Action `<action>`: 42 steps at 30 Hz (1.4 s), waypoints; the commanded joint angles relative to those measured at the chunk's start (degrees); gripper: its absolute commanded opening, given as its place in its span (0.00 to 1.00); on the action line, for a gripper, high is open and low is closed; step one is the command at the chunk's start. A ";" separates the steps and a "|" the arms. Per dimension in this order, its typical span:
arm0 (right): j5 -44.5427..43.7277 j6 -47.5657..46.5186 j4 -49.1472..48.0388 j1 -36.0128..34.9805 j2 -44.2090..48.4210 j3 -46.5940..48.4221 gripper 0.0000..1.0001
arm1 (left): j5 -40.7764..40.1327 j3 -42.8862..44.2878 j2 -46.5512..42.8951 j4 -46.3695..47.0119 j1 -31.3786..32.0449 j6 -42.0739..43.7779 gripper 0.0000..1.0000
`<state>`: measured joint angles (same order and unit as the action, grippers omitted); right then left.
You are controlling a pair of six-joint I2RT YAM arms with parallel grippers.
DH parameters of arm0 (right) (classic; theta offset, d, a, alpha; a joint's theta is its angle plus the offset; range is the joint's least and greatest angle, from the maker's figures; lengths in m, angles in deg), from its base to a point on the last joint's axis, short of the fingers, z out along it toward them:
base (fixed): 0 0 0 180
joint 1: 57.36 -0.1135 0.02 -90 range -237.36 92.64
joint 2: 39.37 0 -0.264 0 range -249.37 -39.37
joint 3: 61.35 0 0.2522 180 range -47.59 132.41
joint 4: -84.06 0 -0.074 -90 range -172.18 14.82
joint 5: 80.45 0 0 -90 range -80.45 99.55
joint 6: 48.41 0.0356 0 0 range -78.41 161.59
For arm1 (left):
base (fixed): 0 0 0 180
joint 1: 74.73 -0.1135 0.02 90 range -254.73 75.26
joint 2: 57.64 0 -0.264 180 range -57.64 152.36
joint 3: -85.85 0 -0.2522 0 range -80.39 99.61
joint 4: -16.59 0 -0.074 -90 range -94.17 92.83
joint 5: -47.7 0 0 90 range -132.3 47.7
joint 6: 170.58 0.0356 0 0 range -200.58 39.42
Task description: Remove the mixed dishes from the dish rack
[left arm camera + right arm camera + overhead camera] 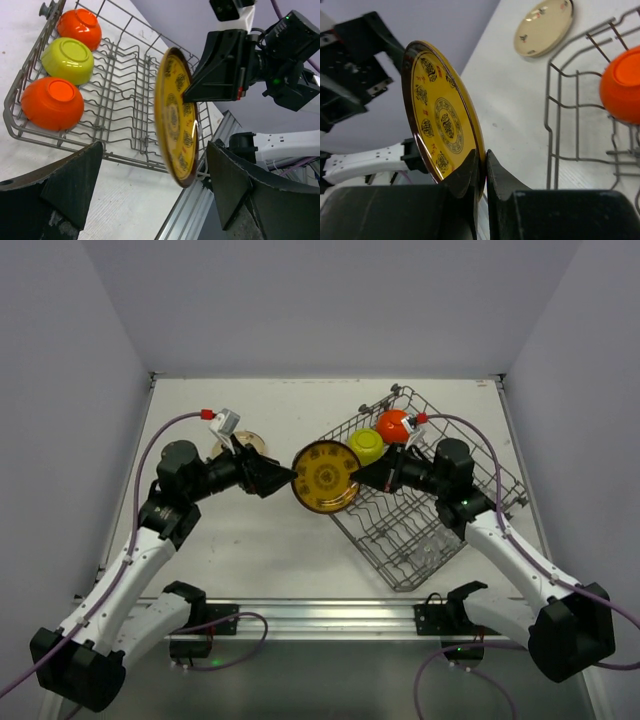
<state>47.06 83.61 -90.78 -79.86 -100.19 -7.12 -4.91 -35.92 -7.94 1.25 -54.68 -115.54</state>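
left gripper (278,478): jaws spread wide, just left of plate | plate (325,477) — round, glossy yellow-brown, dark patterned face, about flat above the table, centre | right gripper (481,161): clamped on its rim | dish rack (410,540) — right

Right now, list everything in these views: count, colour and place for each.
dish rack: one, grey wire, on the right half of the table
orange bowls: two, glossy orange, upside down along one side of the rack
yellow-green bowl: one, yellow-green, upside down between the two orange ones
patterned plate: one, yellow with a dark rim, held about flat in the air just left of the rack
cream plate: one, cream, lying on the table behind the left arm
table: one, white, under it all
right claw: one, black, shut on the patterned plate's rim
left claw: one, black, open, just left of that plate
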 commanded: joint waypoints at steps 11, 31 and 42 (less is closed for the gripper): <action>7.31 5.09 -13.73 0.09 -3.17 2.51 0.00 | -5.82 5.27 7.08 3.79 5.87 1.03 0.06; -24.30 0.52 12.78 0.62 18.61 -3.02 0.99 | -51.22 9.52 8.93 -21.39 -9.03 -12.85 0.00; -19.16 -5.52 20.63 0.62 36.46 -4.44 0.99 | -40.65 9.23 28.85 -7.74 -24.71 -19.10 0.00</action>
<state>26.98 83.26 -75.15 -79.43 -65.24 -12.58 -48.45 -29.71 16.75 -13.24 -78.68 -132.11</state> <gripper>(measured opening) 0.989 0.035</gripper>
